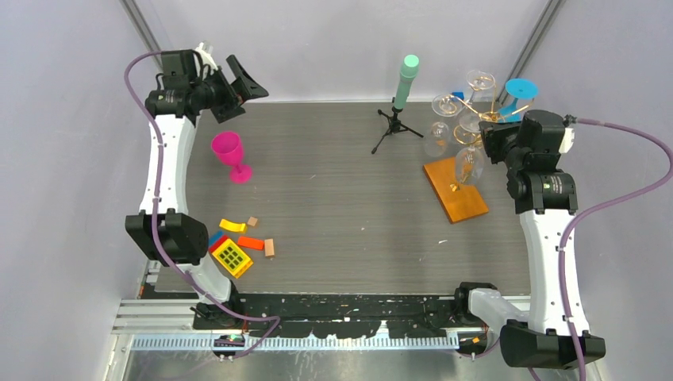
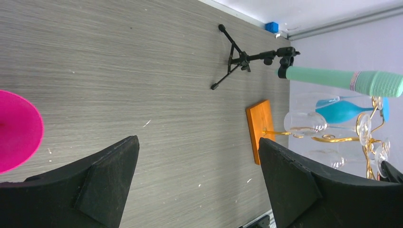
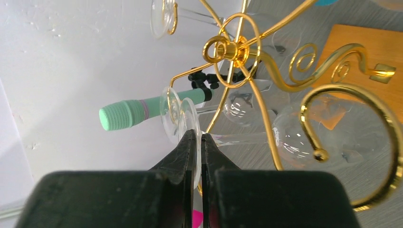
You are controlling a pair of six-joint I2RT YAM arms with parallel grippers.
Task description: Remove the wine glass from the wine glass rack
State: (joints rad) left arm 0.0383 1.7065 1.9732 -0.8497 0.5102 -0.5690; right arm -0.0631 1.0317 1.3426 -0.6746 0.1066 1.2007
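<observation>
Black right pincer [image 3: 195, 142], lower centre, clenches the foot of a clear wine glass [image 3: 294, 142] at the gold wire rack [image 3: 228, 50]; left pincer [image 2: 198, 142] gapes wide, empty.

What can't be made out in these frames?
- Right wrist view: jaws of the right gripper cover part of the wine glass foot; whether it is free of the wine glass rack is unclear.
- Top view: that arm's own wrist hides the jaws.
- Left wrist view: pink glass cut off by left edge.
</observation>
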